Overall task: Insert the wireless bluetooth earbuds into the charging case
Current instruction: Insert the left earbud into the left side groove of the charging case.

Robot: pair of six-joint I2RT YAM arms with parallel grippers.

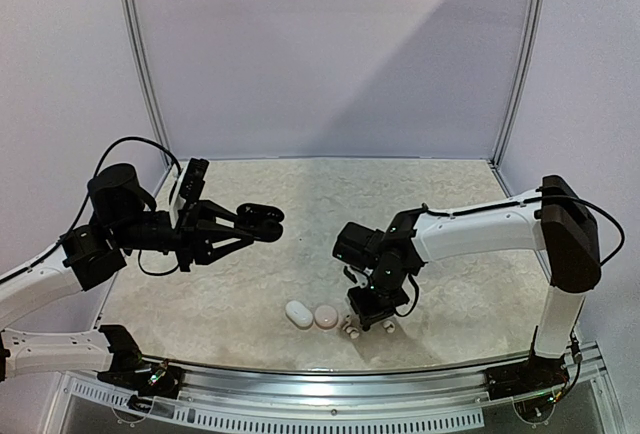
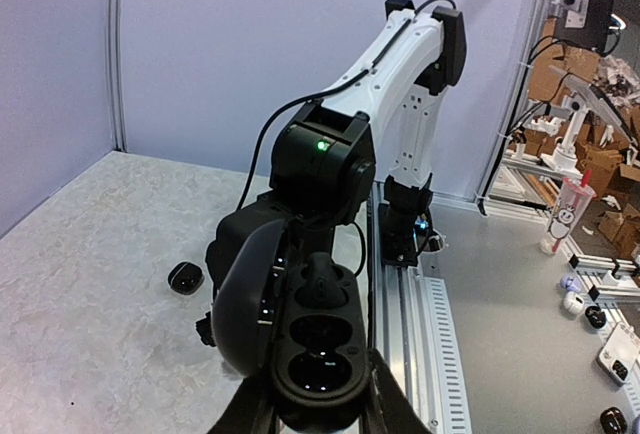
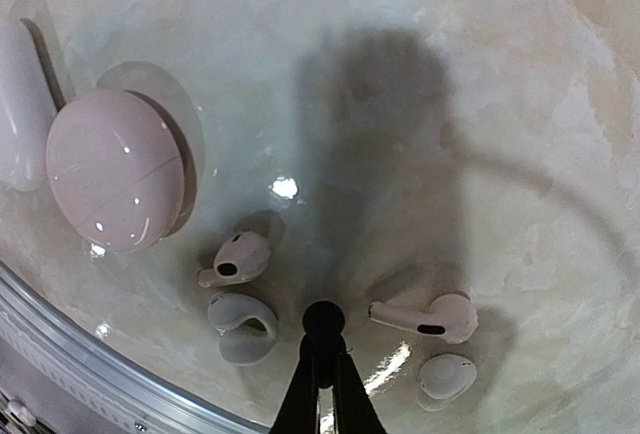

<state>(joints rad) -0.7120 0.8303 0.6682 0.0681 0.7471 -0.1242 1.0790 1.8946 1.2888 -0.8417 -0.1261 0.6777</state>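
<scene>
Four white buds lie on the desk (image 1: 450,194), all to the right of the pink case (image 3: 115,169). The short bud (image 3: 235,257) lies nearest that case, with the looped bud (image 3: 243,316) just beside it. The stemmed bud (image 3: 430,316) lies farther from the pink case, and the round bud (image 3: 445,374) is close by the stemmed one.

The right jaws stand between these two pairs, low over the desk and closed. A small black knob (image 3: 322,316) sits at their tips. Whether it is a pinched bud or part of the fingers cannot be told.

A white case (image 1: 298,313) lies just beside the pink case on its left.

Up and to the left of the pink case, off the desk, the left jaws grip the black case (image 2: 315,354). Its lid (image 2: 245,294) stands open, and two dark sockets show in its body.
</scene>
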